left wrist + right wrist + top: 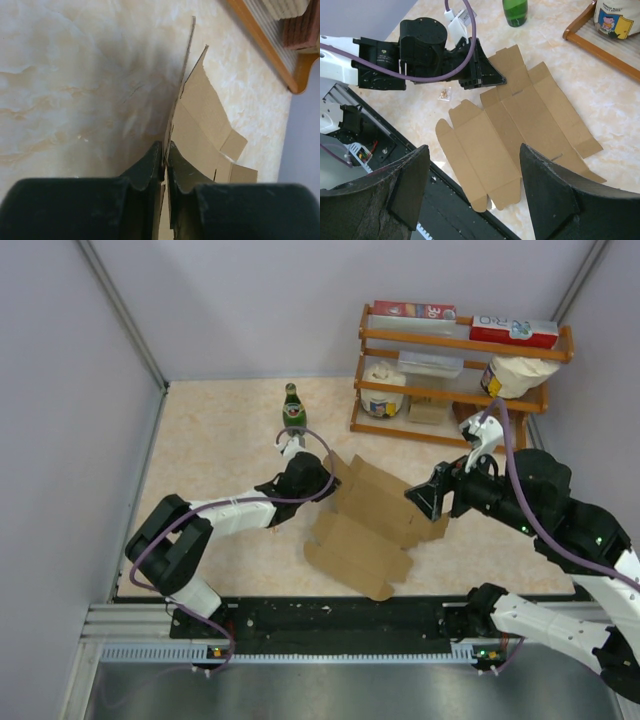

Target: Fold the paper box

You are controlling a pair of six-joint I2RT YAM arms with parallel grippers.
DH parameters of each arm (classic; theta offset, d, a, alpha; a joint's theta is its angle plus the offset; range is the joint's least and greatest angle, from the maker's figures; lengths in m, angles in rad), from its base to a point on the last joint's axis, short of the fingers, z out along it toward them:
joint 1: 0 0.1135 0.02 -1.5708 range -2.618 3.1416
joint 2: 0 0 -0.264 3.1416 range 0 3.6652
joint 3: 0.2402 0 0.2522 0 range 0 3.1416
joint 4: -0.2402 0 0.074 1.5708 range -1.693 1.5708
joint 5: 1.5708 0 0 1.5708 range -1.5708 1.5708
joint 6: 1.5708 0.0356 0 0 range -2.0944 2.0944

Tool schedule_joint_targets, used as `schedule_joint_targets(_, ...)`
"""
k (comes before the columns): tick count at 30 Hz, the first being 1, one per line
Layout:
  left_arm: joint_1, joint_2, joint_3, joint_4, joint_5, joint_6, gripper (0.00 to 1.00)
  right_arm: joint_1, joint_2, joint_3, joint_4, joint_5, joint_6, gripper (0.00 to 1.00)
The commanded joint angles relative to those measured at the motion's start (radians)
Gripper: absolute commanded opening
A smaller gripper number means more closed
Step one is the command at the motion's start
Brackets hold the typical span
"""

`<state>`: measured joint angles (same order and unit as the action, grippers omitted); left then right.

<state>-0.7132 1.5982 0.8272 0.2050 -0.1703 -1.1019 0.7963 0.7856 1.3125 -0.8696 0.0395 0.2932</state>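
the marbled worktop [220, 430] carries the paper box [365, 530], a flat brown die-cut sheet lying between the two arms. the right gripper [422, 498] hangs over its right side, jaws wide and empty. the left gripper [165, 150] pinches the sheet's left edge.

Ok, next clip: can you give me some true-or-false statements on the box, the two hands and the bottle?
1. The left hand is shut on an edge of the box. True.
2. The right hand grips the box too. False: it is open above the box and holds nothing.
3. The box is already folded into shape. False: it is a spread-out sheet on the table, with its flaps unfolded.
4. A green bottle stands upright on the table, beyond the left hand. True.
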Motion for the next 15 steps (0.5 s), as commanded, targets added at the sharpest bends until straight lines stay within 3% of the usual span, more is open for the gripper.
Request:
schedule_joint_targets(1, 0.003, -0.001, 0.035, -0.033, 0.032, 0.134, 0.16, 0.003, -0.009, -0.005, 0.044, -0.004, 0.008, 0.72)
schedule_joint_targets(5, 0.003, -0.024, 0.030, -0.071, 0.012, 0.188, 0.47, 0.001, -0.011, -0.013, 0.046, -0.001, 0.003, 0.72)
schedule_joint_targets(7, 0.004, -0.038, 0.033, -0.087, 0.008, 0.209, 0.57, 0.003, -0.012, -0.016, 0.046, 0.005, 0.001, 0.72)
schedule_joint_targets(12, 0.003, -0.102, 0.059, -0.183, -0.027, 0.275, 0.74, 0.001, -0.009, -0.024, 0.047, 0.014, 0.001, 0.72)
schedule_joint_targets(15, 0.004, -0.165, 0.073, -0.288, -0.084, 0.325, 0.77, 0.001, -0.005, -0.041, 0.049, 0.026, 0.006, 0.75)
